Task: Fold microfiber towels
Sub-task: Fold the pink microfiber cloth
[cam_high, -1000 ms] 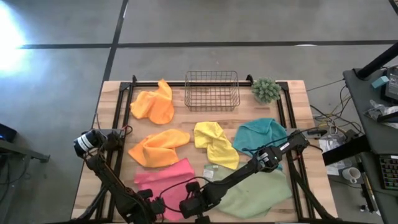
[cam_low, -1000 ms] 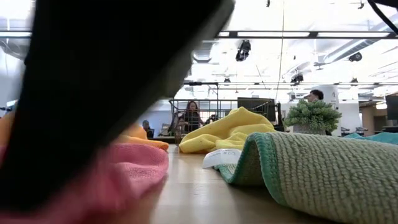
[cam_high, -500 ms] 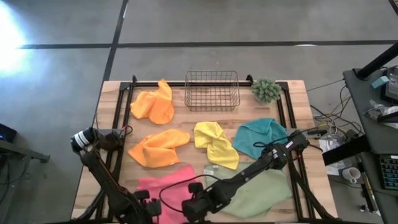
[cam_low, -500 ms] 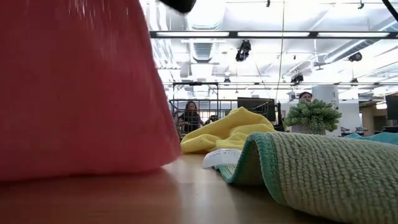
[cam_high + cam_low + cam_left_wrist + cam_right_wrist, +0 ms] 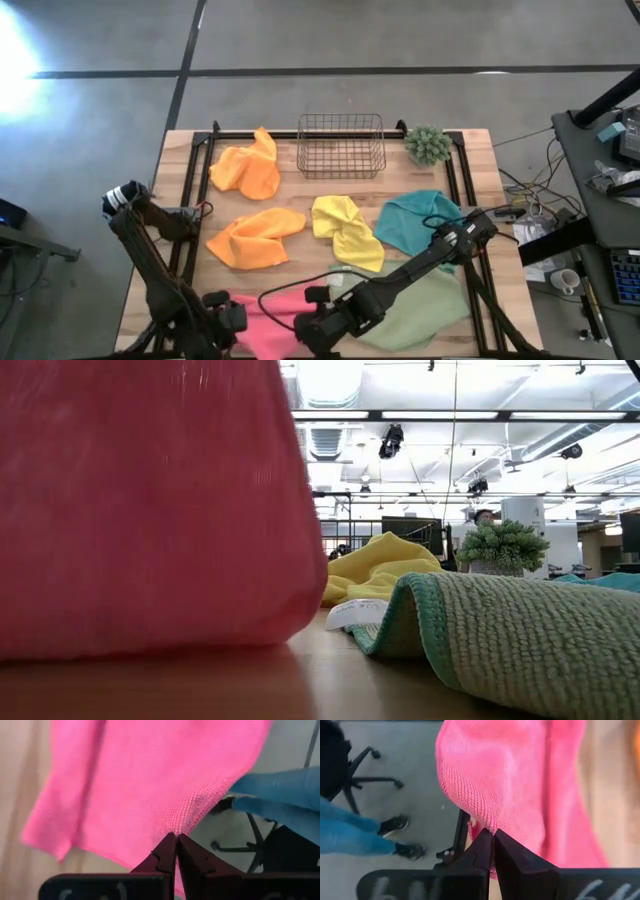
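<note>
The pink towel (image 5: 275, 315) hangs near the table's front edge between my two shut grippers, left (image 5: 230, 318) and right (image 5: 312, 322). In the low view it fills the left side like a curtain (image 5: 140, 510). Lying loose on the table are two orange towels (image 5: 248, 165) (image 5: 255, 237), a yellow one (image 5: 347, 230), a teal one (image 5: 420, 220) and a light green one (image 5: 420, 305) with a white tag (image 5: 338, 272). My left gripper pinches the pink towel's edge (image 5: 187, 815) between its two shut fingers (image 5: 167, 852), slanting down from the near side. The towel hangs below it. My right gripper pinches a bunched corner of the same edge (image 5: 480, 820) between its shut fingers (image 5: 502, 850), also slanting down. The cloth sags slack between the two holds, and whether its lower edge (image 5: 150, 645) touches the table I cannot tell.
A wire basket (image 5: 341, 145) and a small green plant (image 5: 428, 145) stand at the far edge. Beyond the near edge, a person's legs in blue trousers (image 5: 280, 795) and an office chair base (image 5: 367, 770) show on the floor.
Both grippers have risen, staying shut on the pink towel. Its near edge has come up off the table, so the towel, which lay spread out, now hangs below the grippers.
</note>
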